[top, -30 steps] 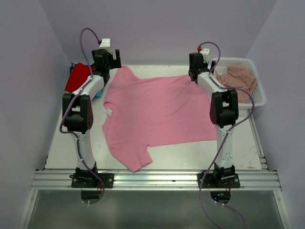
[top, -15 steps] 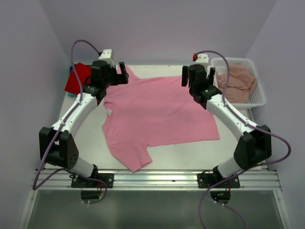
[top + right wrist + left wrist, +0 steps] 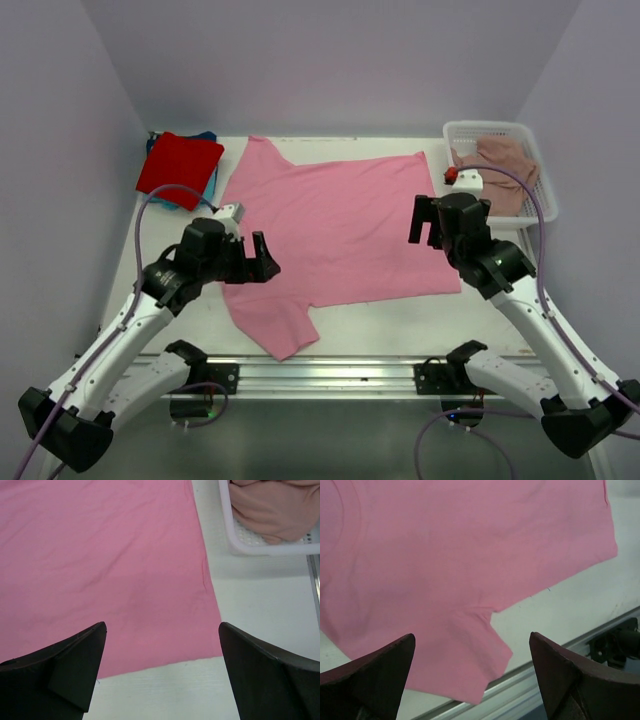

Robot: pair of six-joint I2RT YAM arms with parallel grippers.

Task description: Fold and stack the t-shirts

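Observation:
A bright pink t-shirt lies spread flat on the table, one sleeve reaching toward the near edge. My left gripper hovers open above the shirt's near left part, with the sleeve below it. My right gripper hangs open over the shirt's near right corner. Neither holds anything. At the far left lies a folded red t-shirt with a teal-blue t-shirt peeking out beneath it. A dusty-pink t-shirt sits crumpled in the basket.
The white mesh basket stands at the far right, close to the pink shirt's hem; its wall shows in the right wrist view. An aluminium rail runs along the near table edge. Walls close in on both sides.
Both arms have swung back from the shirt's far edge toward the near side and the right one has risen. Both grippers stay open, and the pink shirt lies as before.

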